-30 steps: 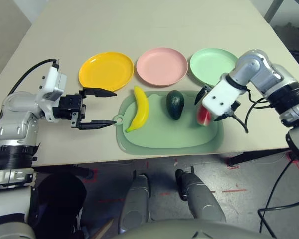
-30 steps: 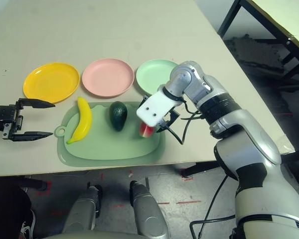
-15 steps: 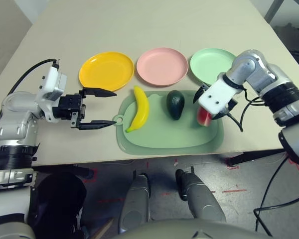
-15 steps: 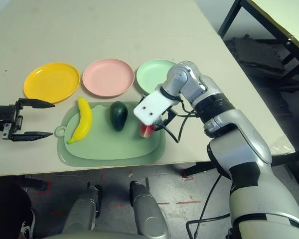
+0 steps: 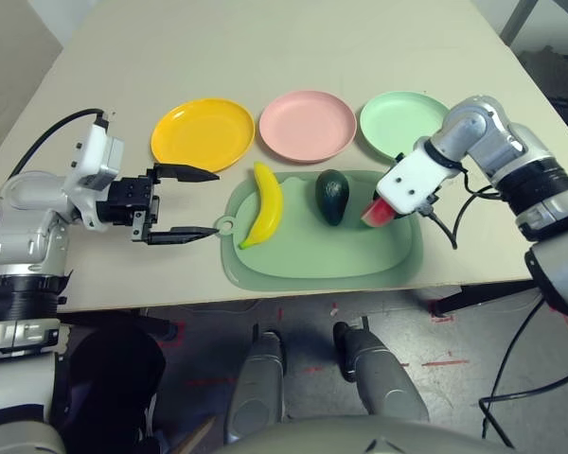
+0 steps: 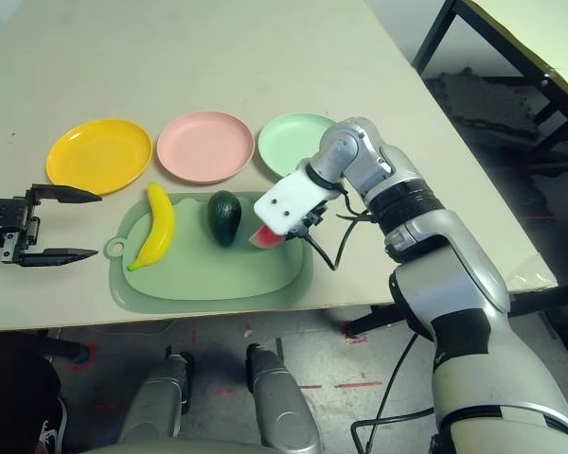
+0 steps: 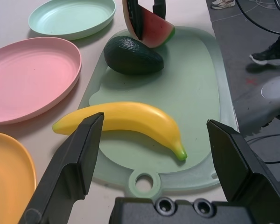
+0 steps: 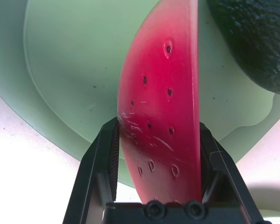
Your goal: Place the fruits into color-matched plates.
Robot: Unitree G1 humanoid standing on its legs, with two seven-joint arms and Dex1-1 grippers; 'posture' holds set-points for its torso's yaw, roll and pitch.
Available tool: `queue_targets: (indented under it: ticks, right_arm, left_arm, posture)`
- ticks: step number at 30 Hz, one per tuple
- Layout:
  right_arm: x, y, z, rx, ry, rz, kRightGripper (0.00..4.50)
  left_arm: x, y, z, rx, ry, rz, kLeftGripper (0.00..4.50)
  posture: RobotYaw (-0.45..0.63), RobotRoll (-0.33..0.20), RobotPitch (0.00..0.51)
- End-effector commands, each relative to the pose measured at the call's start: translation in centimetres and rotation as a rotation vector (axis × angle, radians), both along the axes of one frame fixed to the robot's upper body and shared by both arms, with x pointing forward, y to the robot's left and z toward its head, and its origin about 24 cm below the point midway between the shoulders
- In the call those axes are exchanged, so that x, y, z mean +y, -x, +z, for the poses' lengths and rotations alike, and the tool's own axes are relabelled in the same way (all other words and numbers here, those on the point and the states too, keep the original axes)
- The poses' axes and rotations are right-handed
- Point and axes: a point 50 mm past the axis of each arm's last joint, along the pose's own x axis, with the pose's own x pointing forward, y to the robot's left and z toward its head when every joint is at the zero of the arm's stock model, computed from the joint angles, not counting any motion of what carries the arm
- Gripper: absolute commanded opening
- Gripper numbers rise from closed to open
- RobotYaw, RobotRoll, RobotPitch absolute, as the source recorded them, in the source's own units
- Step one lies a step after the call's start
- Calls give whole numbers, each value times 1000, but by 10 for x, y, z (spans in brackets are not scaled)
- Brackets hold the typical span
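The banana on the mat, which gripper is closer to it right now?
Left. The left gripper hangs open just off the mat's handle end beside the banana; the right gripper is beyond the avocado, shut on the watermelon wedge.

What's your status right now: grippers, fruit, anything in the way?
Right gripper shut on watermelon wedge. Left gripper open, hovering beside banana. Plates empty. Nothing obstructing.

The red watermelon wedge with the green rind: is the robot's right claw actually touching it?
Touching. In the right wrist view, both black fingers of the right gripper press against the flat sides of the red watermelon wedge.
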Motion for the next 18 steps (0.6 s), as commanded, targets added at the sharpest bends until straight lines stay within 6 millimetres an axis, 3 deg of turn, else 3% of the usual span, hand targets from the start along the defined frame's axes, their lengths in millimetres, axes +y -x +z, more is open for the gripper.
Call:
queue_targets:
  ticks: [1,13,18]
  right_arm:
    - [0,6,-2,46,14,-2,2150]
    - [9,20,42,93,-78,-21,2150]
    - [22,9,72,89,-201,-83,2150]
  left_arm:
    - [4,1,0,-2,-10,15,4500]
    - [3,-3,-1,3,2,21,4500]
    - [2,-8,-2,12,30,83,4500]
  posture:
    - [-12,0,239]
    - [-27,0,237]
    - [-26,0,236]
